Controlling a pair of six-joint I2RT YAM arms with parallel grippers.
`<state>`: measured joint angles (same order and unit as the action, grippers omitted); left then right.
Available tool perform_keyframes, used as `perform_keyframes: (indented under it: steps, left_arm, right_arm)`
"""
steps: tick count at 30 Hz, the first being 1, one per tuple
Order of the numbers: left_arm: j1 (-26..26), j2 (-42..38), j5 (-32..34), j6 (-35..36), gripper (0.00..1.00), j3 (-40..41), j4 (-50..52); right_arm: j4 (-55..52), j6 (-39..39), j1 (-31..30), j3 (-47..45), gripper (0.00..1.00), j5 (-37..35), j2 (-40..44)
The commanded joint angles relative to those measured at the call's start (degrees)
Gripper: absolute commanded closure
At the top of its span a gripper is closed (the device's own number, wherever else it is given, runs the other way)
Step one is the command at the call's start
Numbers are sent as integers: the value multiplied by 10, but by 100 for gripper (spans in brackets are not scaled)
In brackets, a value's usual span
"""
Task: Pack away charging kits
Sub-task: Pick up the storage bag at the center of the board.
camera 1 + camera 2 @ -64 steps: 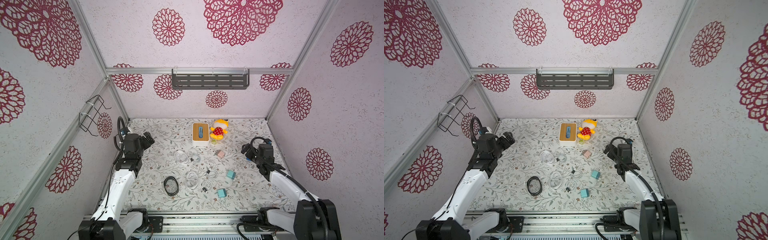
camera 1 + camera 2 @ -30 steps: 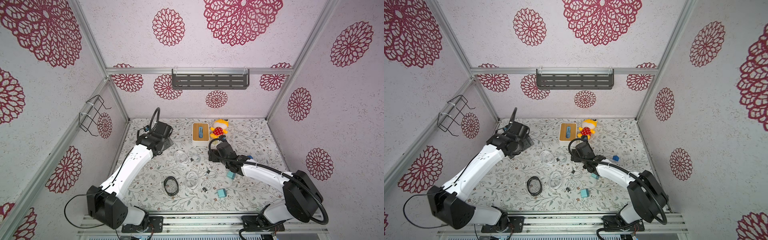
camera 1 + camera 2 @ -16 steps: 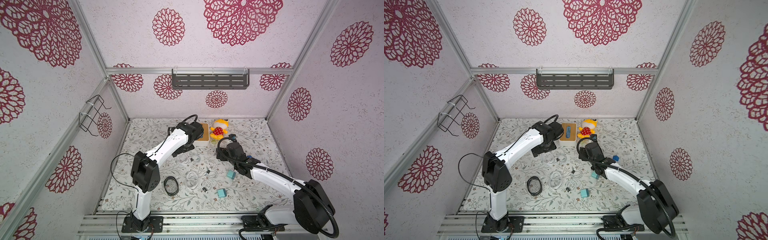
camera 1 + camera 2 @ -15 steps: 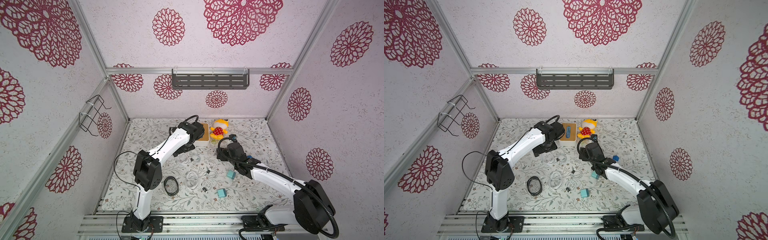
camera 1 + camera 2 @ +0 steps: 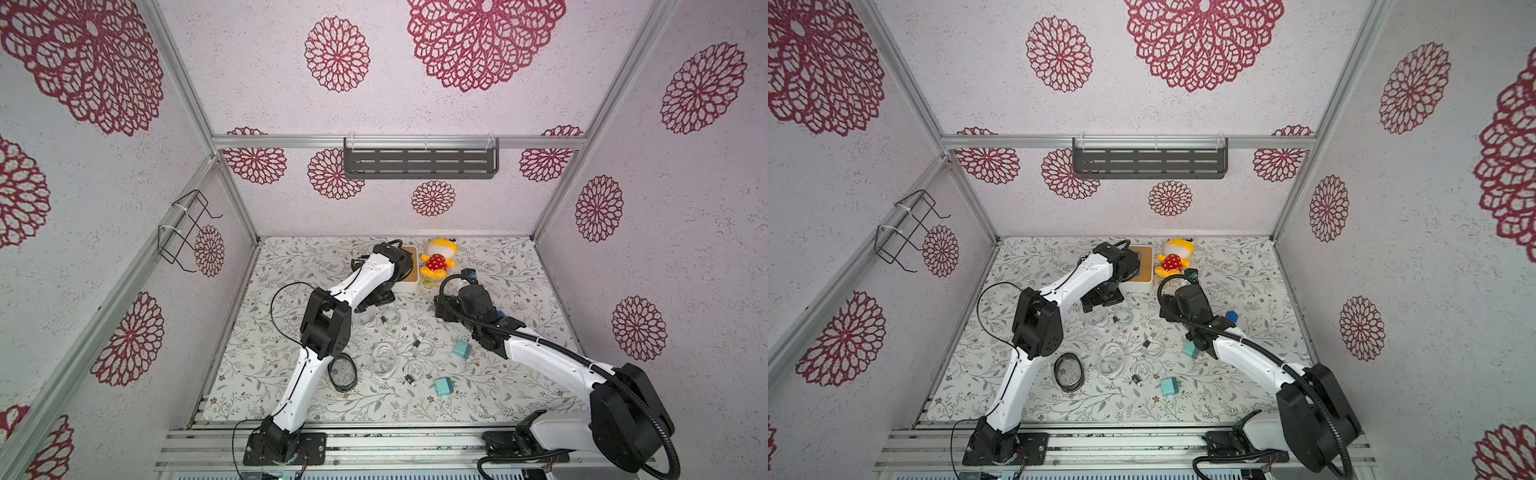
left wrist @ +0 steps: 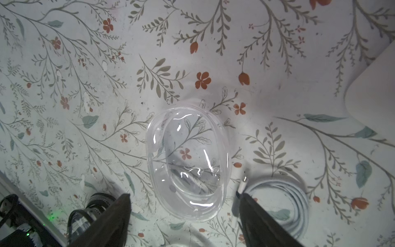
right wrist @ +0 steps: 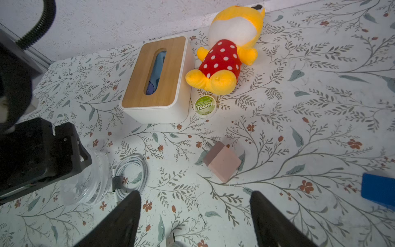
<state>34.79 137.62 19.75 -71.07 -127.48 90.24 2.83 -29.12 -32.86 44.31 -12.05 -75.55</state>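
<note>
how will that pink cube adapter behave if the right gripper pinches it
The pink cube adapter looks rigid and flat-faced, so it probably won't flex or roll. Its faces sit angled to the open right gripper, so a pinch may twist it. It looks light; a one-sided touch would likely slide it.

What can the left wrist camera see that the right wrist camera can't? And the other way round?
Only the left wrist view shows a tiny green light. Only the right wrist view shows the plush toy, the wooden lid of the white box, the green Towel disc, the pink cube adapter and the blue block. Both show the clear case and the coiled white cable beside it.
</note>
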Motion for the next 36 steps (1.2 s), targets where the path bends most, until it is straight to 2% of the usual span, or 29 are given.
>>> perform_keyframes:
  steps: [1, 13, 17, 20, 26, 31, 34, 36]
  left_arm:
    - [-7, 3, -11, 0, 19, 12, -7]
    - [-20, 25, -23, 17, 14, 29, -41]
    - [-19, 29, -23, 17, 17, 30, -43]
    - [-19, 27, -22, 19, 26, 33, -44]
    - [-19, 18, -16, 20, 57, 49, -54]
    - [-19, 11, -14, 23, 75, 64, -69]
    - [-17, 3, -9, 30, 94, 72, -81]
    - [-13, -5, 5, 34, 100, 75, -84]
  right_arm:
    - [14, -9, 3, 13, 18, 12, -11]
    - [17, -12, 4, 18, 19, 25, -29]
    - [18, -14, 4, 18, 19, 29, -32]
    - [18, -15, 4, 18, 20, 30, -34]
    - [20, -18, 4, 20, 20, 33, -38]
    - [24, -23, 4, 19, 21, 36, -46]
    - [36, -32, 4, 14, 22, 43, -56]
    - [45, -38, 4, 12, 24, 51, -65]
